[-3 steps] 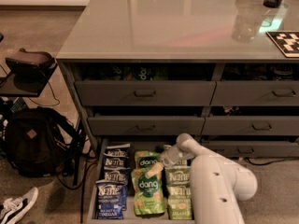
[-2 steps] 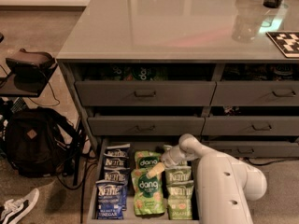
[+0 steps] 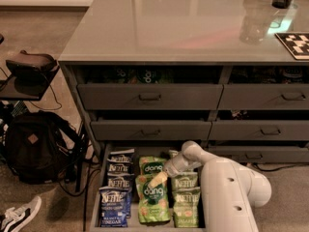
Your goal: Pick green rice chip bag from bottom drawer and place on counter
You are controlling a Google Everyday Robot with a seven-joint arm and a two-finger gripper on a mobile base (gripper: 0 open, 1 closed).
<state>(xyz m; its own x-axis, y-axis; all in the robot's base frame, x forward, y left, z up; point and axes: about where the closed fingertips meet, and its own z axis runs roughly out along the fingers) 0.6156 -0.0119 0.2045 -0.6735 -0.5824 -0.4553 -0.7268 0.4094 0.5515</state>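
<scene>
Camera view, lower centre: bottom drawer stands pulled out so its rows lie exposed from above, with the green rice chip bag flat in the middle row between blue bags and olive bags. Claw reaches in from the white arm at lower right, poised at the bag's upper edge, presumably aligning a grasp; whether apart or together cannot be told. Desk in the upper frame awaits the bag; against the earlier frame, the claw holds almost the same spot and the bags are unmoved.
</scene>
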